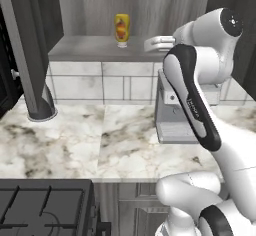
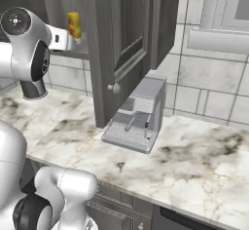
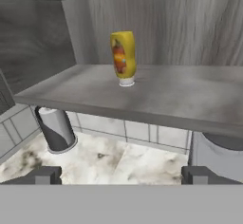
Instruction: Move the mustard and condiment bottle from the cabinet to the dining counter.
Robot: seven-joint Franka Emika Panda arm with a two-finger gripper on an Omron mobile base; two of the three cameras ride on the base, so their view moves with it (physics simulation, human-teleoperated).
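- right, the mustard stands upright on the grey shelf inside the cabinet, cap down, red-orange label showing, with bare shelf all round it
- in the left base view the mustard sits left of the white hand, apart from it
- the gripper hangs in front of the shelf edge and about level with it, jaws spread wide with nothing between them, both dark fingertips well clear of the bottle
- the cabinet door stands swung open over the worktop in the right base view
- below, a grey espresso machine sits on the marble worktop against the tiled backsplash
- a dark cylindrical canister stands on the worktop to the left, and a black stovetop shows at the near left corner
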